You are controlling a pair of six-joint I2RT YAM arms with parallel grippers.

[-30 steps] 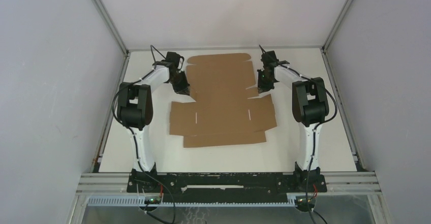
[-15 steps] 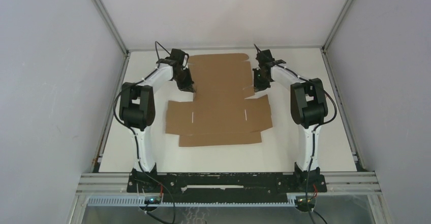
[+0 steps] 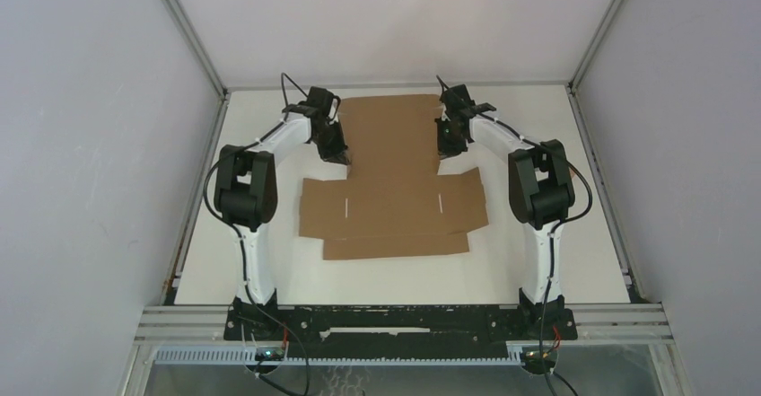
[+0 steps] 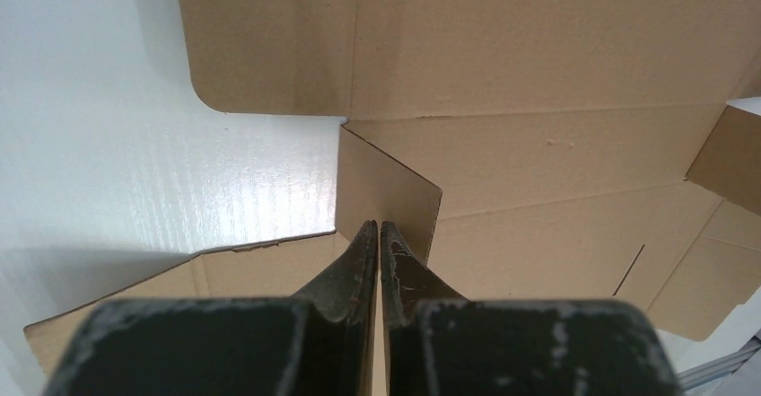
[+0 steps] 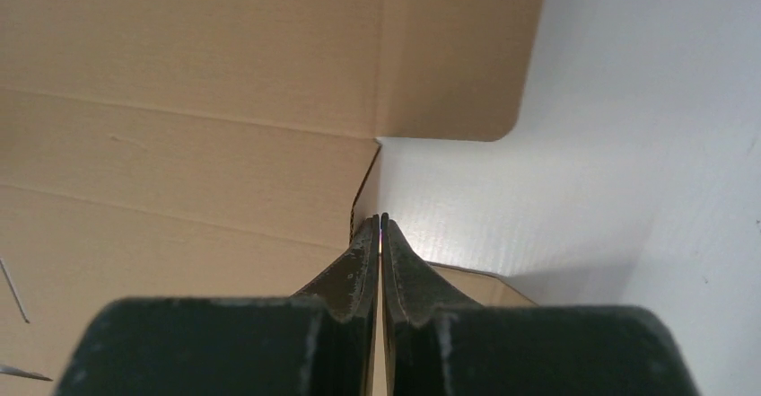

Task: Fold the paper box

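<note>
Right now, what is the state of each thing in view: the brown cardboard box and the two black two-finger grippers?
brown cardboard paper box: lying on the white table, mostly flat, not yet folded, two small side flaps lifted.
left gripper: shut, pushing the left side flap.
right gripper: shut, apparently pushing the right side flap, which is seen edge-on.

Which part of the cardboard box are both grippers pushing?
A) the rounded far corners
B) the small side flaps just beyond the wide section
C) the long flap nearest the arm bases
B: the left gripper and the right gripper are each pushing a small raised side flap of the paper box, one at each edge.
</note>
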